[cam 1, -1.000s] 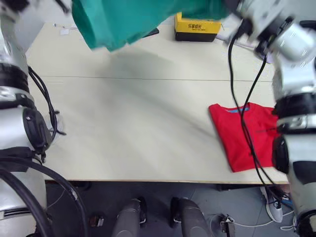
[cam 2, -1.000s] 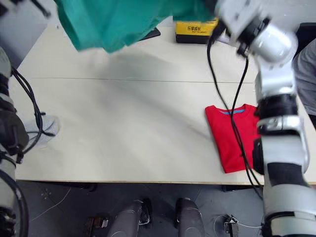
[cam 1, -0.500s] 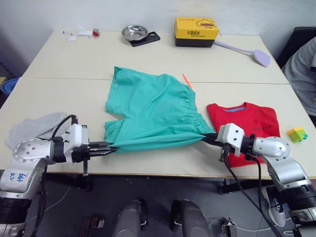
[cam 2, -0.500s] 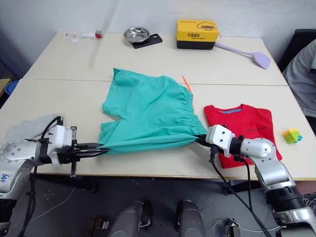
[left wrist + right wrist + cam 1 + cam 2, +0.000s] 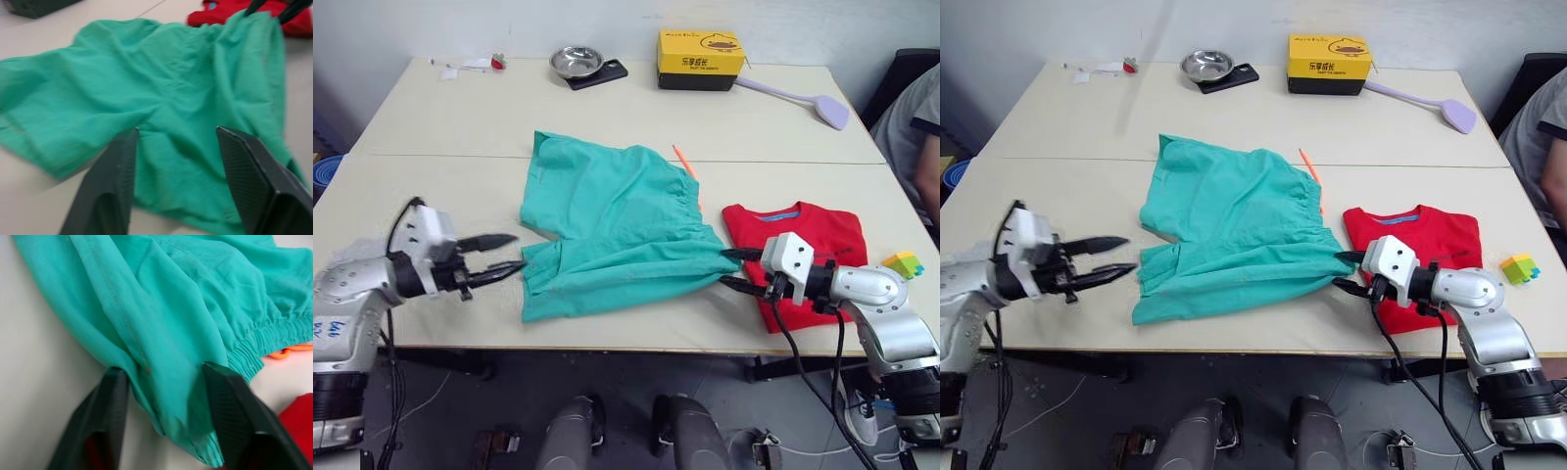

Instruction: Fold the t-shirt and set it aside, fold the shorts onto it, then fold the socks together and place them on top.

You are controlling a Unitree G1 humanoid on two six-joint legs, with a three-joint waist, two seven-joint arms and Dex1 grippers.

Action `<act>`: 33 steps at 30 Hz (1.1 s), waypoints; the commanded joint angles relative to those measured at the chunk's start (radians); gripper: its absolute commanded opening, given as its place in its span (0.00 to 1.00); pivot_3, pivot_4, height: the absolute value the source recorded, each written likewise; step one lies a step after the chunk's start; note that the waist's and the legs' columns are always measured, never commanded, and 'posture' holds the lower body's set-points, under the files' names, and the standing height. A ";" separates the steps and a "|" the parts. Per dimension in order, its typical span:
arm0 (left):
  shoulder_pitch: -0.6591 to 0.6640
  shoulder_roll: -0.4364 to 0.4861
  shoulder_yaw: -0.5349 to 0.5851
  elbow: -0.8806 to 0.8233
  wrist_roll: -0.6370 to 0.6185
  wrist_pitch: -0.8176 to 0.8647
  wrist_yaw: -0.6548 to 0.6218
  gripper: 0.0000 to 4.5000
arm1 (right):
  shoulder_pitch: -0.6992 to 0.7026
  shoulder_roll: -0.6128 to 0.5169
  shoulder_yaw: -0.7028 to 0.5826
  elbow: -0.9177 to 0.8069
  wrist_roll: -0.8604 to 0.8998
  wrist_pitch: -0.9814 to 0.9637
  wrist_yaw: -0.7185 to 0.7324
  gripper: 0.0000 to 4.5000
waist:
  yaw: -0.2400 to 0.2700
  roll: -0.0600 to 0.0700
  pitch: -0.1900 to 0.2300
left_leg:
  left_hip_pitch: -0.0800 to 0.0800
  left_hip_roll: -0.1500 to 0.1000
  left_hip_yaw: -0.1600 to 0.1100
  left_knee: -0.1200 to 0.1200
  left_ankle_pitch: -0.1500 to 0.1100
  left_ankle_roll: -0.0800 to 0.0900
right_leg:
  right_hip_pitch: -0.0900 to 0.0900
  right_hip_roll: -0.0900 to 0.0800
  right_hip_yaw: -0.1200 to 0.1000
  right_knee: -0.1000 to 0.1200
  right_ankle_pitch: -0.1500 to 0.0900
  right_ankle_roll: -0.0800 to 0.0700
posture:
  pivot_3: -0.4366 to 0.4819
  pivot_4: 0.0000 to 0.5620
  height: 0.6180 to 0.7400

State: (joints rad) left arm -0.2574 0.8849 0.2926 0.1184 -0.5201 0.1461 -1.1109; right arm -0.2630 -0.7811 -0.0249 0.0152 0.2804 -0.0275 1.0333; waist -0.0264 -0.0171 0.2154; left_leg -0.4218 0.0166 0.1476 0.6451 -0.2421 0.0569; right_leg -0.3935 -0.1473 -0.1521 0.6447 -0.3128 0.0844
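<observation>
Shorts lie flat beside folded t-shirt; left gripper and right gripper both spread.

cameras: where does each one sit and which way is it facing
Left and right eye views: on the head, looking down over the table, both arms showing.
Left wrist view: along the open left gripper toward the shorts.
Right wrist view: along the open right gripper over the shorts' waistband.
Shared: every view shows the shorts; the t-shirt too.

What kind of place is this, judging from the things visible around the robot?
Probably a lab or office workroom, not a home: two plain work tables pushed together, a yellow carton and steel bowl at the back, and a seated person beside the table.
</observation>
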 commanded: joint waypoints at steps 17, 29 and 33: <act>0.249 -0.109 -0.113 -0.177 0.230 -0.377 -0.095 0.98 | 0.075 0.025 -0.004 0.103 -0.090 -0.389 0.128 0.98 | 0.000 0.001 -0.001 | 0.000 0.000 0.000 0.000 -0.004 -0.004 | 0.001 -0.001 0.000 -0.003 0.002 0.001 | 0.48 0.27 1.00; 0.170 -0.129 -0.227 -0.093 0.305 -0.452 -0.048 0.59 | 0.012 0.037 0.045 0.167 -0.139 -0.451 0.093 0.38 | 0.000 0.002 -0.001 | 0.000 0.000 0.001 0.000 -0.004 -0.003 | 0.001 -0.001 0.000 -0.003 0.002 0.001 | 0.48 0.27 1.00; 0.172 -0.116 -0.242 -0.098 0.287 -0.423 -0.058 0.29 | 0.015 0.028 0.065 0.168 -0.140 -0.476 0.106 0.07 | 0.000 0.002 -0.001 | 0.000 0.000 0.001 0.000 -0.004 -0.003 | 0.001 -0.001 0.000 -0.003 0.002 0.001 | 0.48 0.27 1.00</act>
State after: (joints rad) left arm -0.0790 0.7536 0.0548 0.0417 -0.2163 -0.2858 -1.1598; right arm -0.2466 -0.7368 0.0369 0.1969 0.1348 -0.4809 1.1342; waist -0.0268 -0.0155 0.2144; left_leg -0.4213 0.0171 0.1484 0.6452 -0.2463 0.0537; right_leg -0.3921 -0.1481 -0.1523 0.6415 -0.3108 0.0853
